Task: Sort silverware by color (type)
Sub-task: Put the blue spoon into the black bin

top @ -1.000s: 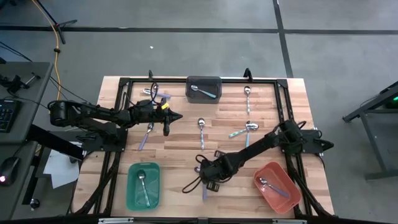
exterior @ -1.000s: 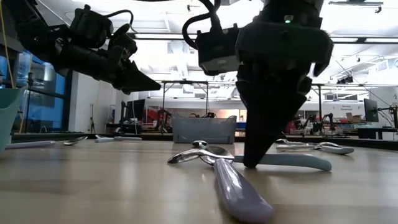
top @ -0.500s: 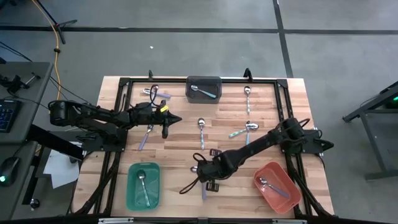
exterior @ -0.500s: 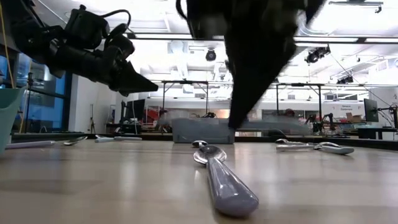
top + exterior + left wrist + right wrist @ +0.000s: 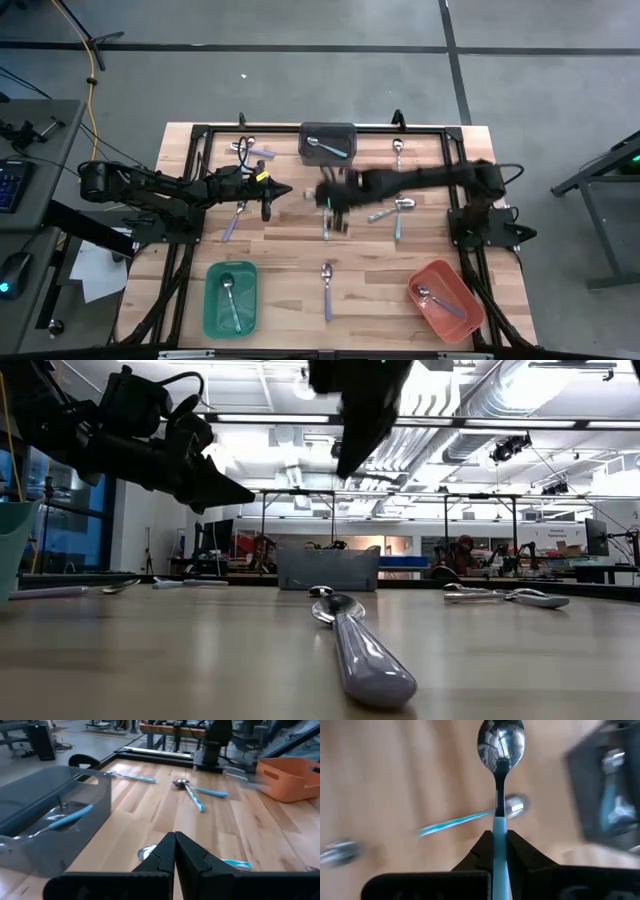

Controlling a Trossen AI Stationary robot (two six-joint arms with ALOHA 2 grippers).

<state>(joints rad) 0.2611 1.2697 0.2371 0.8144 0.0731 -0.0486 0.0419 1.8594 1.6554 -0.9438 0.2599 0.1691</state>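
Right gripper (image 5: 335, 195) moved from lower centre of high view up to centre, just below dark grey bin (image 5: 328, 141) — clamped on light blue spoon (image 5: 500, 780), bowl sticking out past fingertips in right wrist view. Spoon picked off table a second ago, now airborne. Bin already has one blue-handled spoon, so likely drop target. Lavender spoon (image 5: 327, 292) left alone at lower centre. Left gripper (image 5: 283, 189) unchanged — closed, empty, hovering left of centre. Green bin (image 5: 231, 299), red bin (image 5: 445, 300) each hold one spoon.

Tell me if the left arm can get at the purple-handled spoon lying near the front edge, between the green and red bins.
Probably yes: the left end effector is shut mid-table, and the purple-handled spoon lies open and within reach.
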